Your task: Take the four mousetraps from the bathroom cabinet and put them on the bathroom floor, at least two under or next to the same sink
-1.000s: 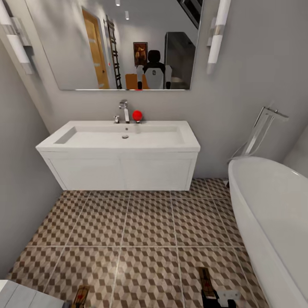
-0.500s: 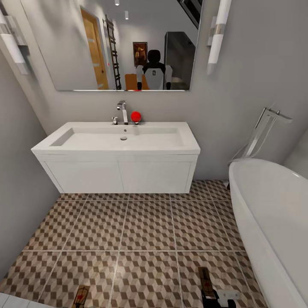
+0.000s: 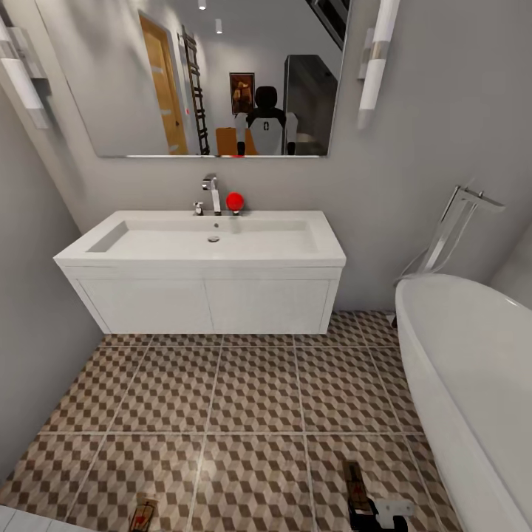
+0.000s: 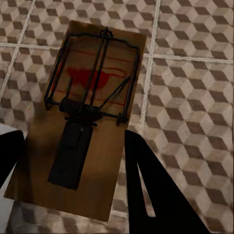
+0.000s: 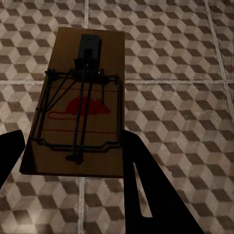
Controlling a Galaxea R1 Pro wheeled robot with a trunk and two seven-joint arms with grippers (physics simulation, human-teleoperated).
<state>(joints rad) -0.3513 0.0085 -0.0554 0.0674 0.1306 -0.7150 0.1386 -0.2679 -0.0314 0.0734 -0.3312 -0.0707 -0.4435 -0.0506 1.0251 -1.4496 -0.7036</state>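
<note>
Each wrist view has a brown wooden mousetrap with a red mouse mark and dark wire between my black fingers, held above the bathroom floor (image 3: pixel 251 384). My left gripper (image 4: pixel 73 161) is shut on one mousetrap (image 4: pixel 92 97). My right gripper (image 5: pixel 73 156) is shut on another mousetrap (image 5: pixel 83 102). In the head view the left trap (image 3: pixel 142 515) and the right trap (image 3: pixel 355 484) show at the bottom edge, well short of the white bathroom sink (image 3: pixel 111 255) on its wall-hung vanity. The cabinet is in view.
A white bathtub (image 3: pixel 473 369) fills the right side, with a chrome floor tap (image 3: pixel 451 229) behind it. Grey walls close in at the left and the back. A mirror (image 3: pixel 222 74) hangs over the sink, and a red ball (image 3: pixel 235 200) sits by the faucet.
The whole view shifted a second ago, so the camera moved; the sink now sits slightly lower and wider. The left mousetrap has dropped a little toward the bottom edge. The right one holds steady.
</note>
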